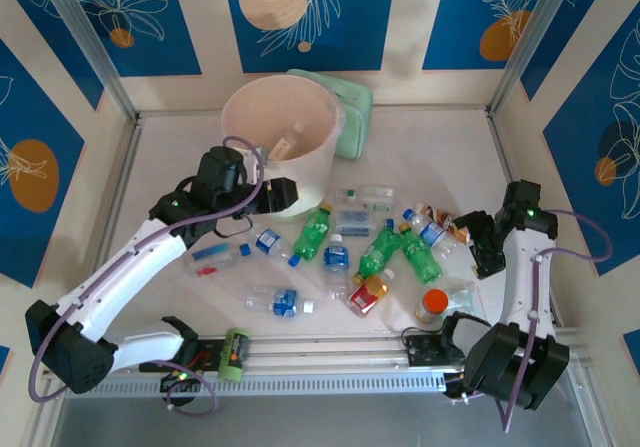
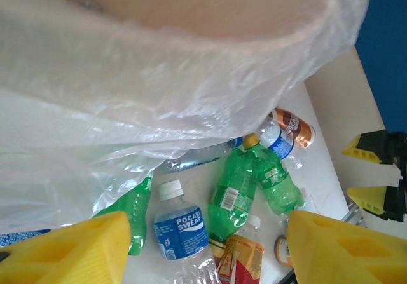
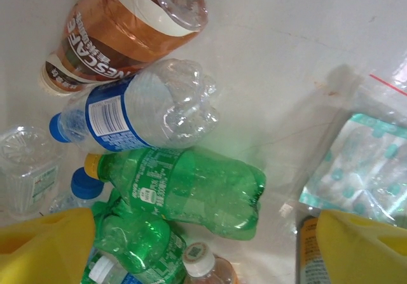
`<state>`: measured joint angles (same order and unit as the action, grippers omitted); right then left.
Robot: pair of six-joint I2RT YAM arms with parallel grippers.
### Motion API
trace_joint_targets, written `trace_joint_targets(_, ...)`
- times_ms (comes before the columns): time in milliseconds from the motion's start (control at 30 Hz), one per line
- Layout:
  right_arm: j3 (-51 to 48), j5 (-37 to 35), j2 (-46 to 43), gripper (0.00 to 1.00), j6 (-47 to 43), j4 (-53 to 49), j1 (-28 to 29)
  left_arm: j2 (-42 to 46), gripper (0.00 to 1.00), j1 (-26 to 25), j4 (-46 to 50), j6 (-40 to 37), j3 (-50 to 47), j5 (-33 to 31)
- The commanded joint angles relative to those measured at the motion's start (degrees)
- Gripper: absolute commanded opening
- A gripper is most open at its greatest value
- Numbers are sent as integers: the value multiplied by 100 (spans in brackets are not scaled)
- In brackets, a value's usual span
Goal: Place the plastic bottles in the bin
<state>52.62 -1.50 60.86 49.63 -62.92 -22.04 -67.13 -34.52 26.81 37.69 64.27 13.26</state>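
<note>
The task is judged to be at an early stage. Most of the plastic bottles [image 1: 378,252] are seen lying loose on the tabletop [image 1: 440,157] in front of the bin [image 1: 240,102], and only one pale object, possibly a bottle, can be made out inside it.

The left gripper [image 2: 206,227] is held against the near wall of the bin, just under the overhanging bag [image 2: 159,93]. Its yellow fingers [image 2: 70,249] are partly open and nothing is grasped between them. The right gripper [image 3: 206,220] is likewise released and empty, poised over a green bottle [image 3: 191,189] at the right end of the scatter.

A pick by the right arm appears to be the step in hand. For the next move, a descent is called for until the green bottle's body is straddled, followed by a closing across its width, with the neighbouring blue-labelled bottle [image 3: 127,112] left undisturbed.

"POCARI SWEAT" can be read on a blue label [image 2: 180,227] in the left wrist view, and "NESCAFE" on a brown-sleeved bottle [image 3: 108,36] in the right wrist view.
</note>
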Motion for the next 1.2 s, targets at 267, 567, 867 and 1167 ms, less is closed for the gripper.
trace_joint_targets(267,284,68,1103,90,1146,1035,176,209,67,-44,-16,62,-61,-174)
trace_joint_targets(567,406,-44,1782,90,1437,1548,96,236,68,-46,-9,159,-125,-157)
trace_joint_targets(867,484,-9,2279,91,1629,1735,129,174,69,-47,-1,156,-107,-148)
trace_joint_targets(1167,734,77,3093,92,1630,1874,51,183,69,-44,54,141,-99,-148)
